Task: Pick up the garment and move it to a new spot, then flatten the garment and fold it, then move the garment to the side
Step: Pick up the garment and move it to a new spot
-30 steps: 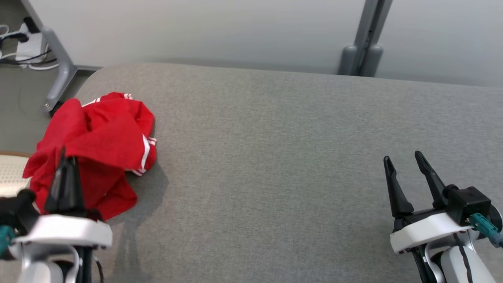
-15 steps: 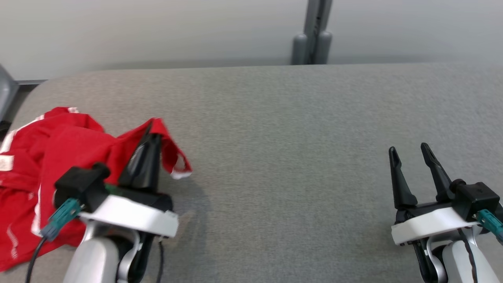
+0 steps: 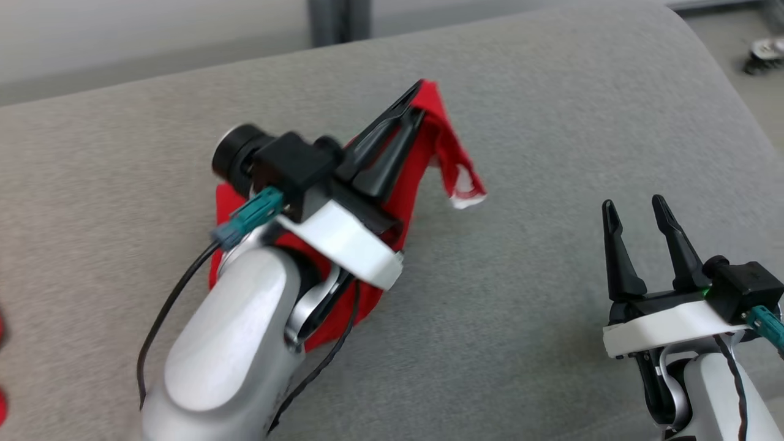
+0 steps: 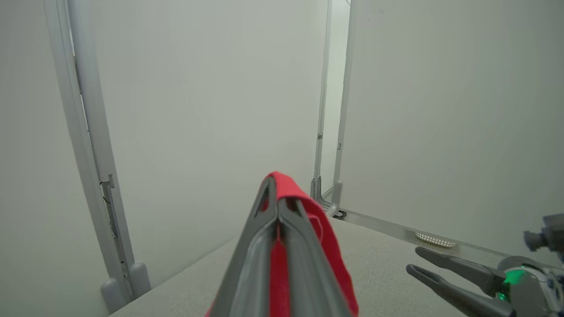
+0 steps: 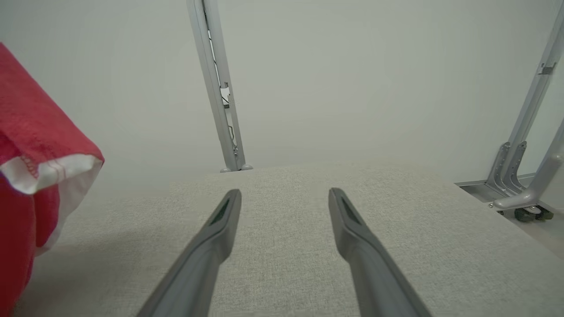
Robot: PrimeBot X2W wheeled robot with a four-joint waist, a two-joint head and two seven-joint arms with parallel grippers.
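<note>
A grey fabric-covered surface (image 3: 551, 122) runs beneath pale wall panels (image 4: 198, 110) and upright metal posts (image 5: 218, 88). The left tool (image 3: 415, 98) is pinched tight on a fold of the red garment (image 3: 444, 147). It points towards 1 o'clock in the head view, and the cloth drapes down under the wrist, most likely so it can be carried to a new spot. The right tool (image 3: 631, 205) sits at 4 o'clock with its fingers spread wide and holding nothing, probably free for the flattening.

The left wrist view shows red cloth clamped between the closed fingers, which the head view shows too. The right wrist view shows the white-trimmed hem (image 5: 53, 171) at 9 o'clock, hanging above the surface. I cannot tell how much cloth trails lower.
</note>
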